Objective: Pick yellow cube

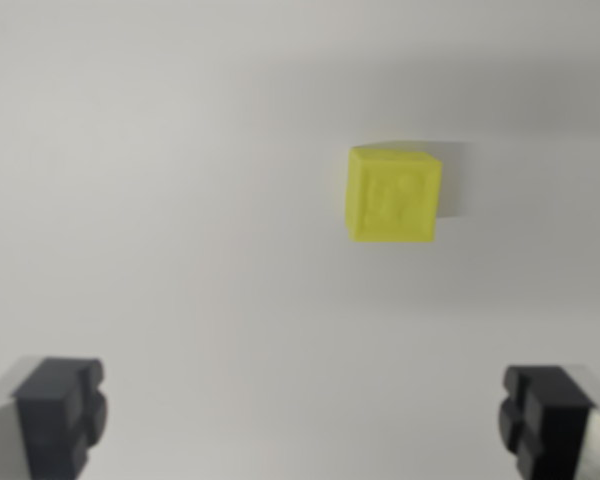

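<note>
With the hand (305, 420) open and empty above the table (160, 200), I should shift toward the wrist view's right, centre the cube (393, 195) between the fingers (60, 412), square to its faces, then descend.

A plain white tabletop (180, 200) (matte, softly shadowed) fills the whole view.

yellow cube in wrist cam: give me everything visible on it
The yellow cube is small, bright yellow-green, matte, plastic-looking, with faint raised or embossed marks on the face toward the camera; blur makes them unreadable. It looks intact and sits flat on the plain white surface, slightly rotated, casting a soft shadow toward the wrist view's right. It lies right of centre in the upper half of the wrist view. Nothing touches it but the surface; the gripper is open, with its fingers well clear at the bottom corners.
</note>
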`<state>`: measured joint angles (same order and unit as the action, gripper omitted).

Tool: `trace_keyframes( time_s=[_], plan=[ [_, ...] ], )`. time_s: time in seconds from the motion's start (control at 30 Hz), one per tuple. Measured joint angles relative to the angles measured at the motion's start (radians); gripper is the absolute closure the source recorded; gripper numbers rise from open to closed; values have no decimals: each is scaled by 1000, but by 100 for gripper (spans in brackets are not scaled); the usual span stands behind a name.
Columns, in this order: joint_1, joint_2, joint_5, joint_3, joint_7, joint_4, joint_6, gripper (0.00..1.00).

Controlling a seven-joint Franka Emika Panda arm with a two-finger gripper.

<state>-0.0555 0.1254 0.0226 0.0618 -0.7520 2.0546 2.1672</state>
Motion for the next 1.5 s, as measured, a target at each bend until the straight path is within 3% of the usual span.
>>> trace_keyframes(
  time_s=[1.5],
  plan=[
    [-58, 169, -30, 0, 92, 93, 269, 0]
  ],
)
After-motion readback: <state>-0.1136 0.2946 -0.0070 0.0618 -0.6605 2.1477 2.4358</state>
